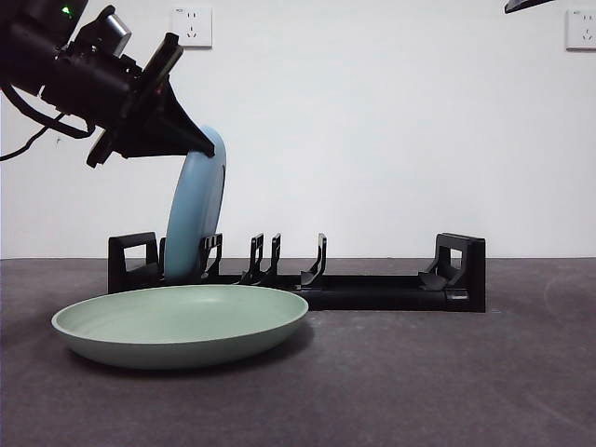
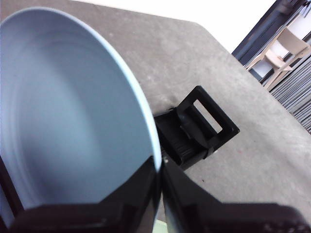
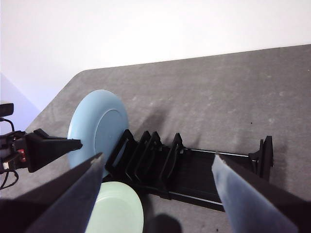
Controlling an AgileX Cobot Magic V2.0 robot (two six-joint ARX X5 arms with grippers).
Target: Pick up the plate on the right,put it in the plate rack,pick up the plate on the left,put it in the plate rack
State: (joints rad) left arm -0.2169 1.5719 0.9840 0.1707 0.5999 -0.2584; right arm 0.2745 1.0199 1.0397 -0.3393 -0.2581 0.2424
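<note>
One green plate (image 1: 182, 324) fronting rack (image 1: 372, 291), blue plate (image 1: 196, 219) slotted

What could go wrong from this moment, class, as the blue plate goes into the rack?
The blue plate leans in an end slot of the plate rack, held at its rim by the left end effector; released tilted, it might tip over. The green plate lies just in front, so a falling plate could strike it.

Front cam sat low at table height, looking level at the plate rack (image 1: 307, 279), close. Left wrist cam was tight on the blue plate (image 2: 68, 116). Right wrist cam looked down from higher, farther off. All three shared rack and blue plate.
</note>
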